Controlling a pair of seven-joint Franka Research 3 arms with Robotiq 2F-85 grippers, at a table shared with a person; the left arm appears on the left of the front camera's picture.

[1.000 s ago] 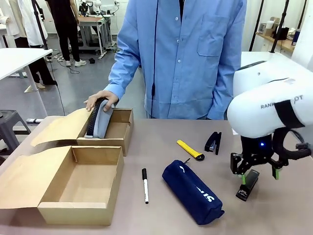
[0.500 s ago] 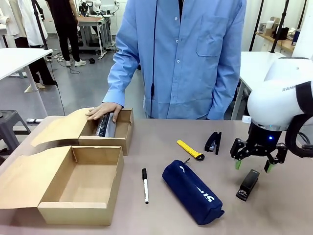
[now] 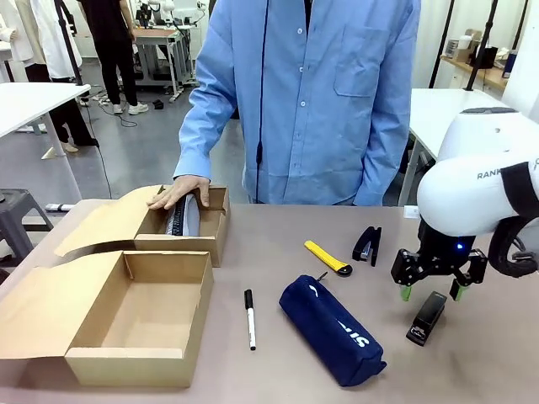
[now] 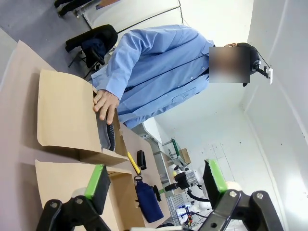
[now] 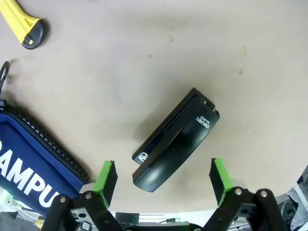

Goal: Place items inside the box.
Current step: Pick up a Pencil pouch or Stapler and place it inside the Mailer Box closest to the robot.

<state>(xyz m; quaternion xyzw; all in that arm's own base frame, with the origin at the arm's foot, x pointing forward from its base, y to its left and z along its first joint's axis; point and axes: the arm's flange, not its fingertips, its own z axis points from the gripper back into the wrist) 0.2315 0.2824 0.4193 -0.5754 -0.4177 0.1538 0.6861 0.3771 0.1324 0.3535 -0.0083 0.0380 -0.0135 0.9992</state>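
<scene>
Right gripper point(image 3: 429, 294) hovering over stapler point(image 3: 427, 317), gaping wide | left gripper point(image 4: 155, 178) gaping wide | hand point(image 3: 179, 191) pressing grey item point(image 3: 184, 217) into smaller box point(image 3: 181, 247)

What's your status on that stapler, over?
Right gripper open, hovering over black stapler, not gripping. Left gripper open. Box open; navy pouch lies between stapler and box.

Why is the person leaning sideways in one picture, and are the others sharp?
Left wrist view: the camera is rolled and wide-angle, so the person tilts and stretches. Right wrist view: sharp; the stapler casts a soft shadow. Front view: even light, soft shadows.
</scene>
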